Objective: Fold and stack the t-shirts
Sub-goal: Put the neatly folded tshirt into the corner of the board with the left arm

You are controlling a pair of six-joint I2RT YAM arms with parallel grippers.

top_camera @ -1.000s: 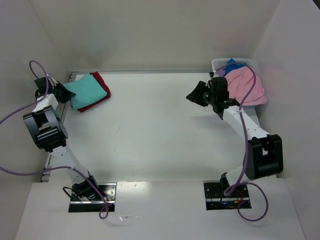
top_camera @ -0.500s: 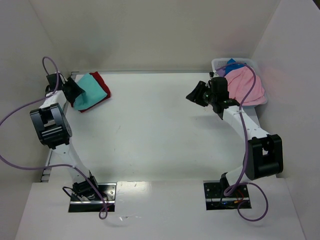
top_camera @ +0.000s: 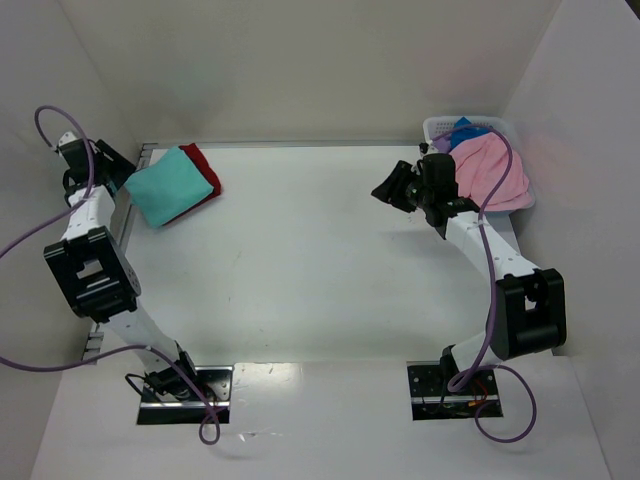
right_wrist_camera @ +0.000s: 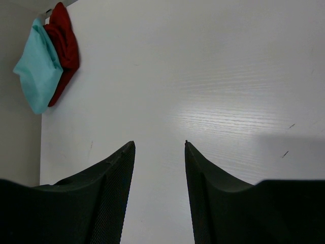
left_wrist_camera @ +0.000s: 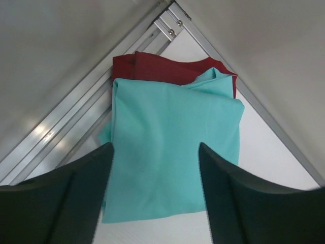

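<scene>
A folded teal t-shirt (top_camera: 166, 188) (left_wrist_camera: 167, 152) lies on top of a folded dark red t-shirt (top_camera: 204, 166) (left_wrist_camera: 167, 68) in the table's far left corner. Both also show small in the right wrist view, teal t-shirt (right_wrist_camera: 35, 71) beside dark red t-shirt (right_wrist_camera: 63, 40). My left gripper (top_camera: 116, 163) (left_wrist_camera: 155, 146) hovers open just left of the stack, looking down on the teal cloth with nothing between its fingers. My right gripper (top_camera: 388, 190) (right_wrist_camera: 160, 143) stands open over bare table at the right, holding nothing.
A white perforated basket (top_camera: 434, 125) sits in the far right corner. It holds a pink t-shirt (top_camera: 490, 175), a blue one (top_camera: 465, 130) and a purple one (top_camera: 441, 145). Walls close in the table on the left, back and right. An aluminium rail (left_wrist_camera: 66, 119) runs along the left edge.
My left gripper opened, let go of the teal t-shirt and drew back left towards the wall. The right arm has barely moved.
</scene>
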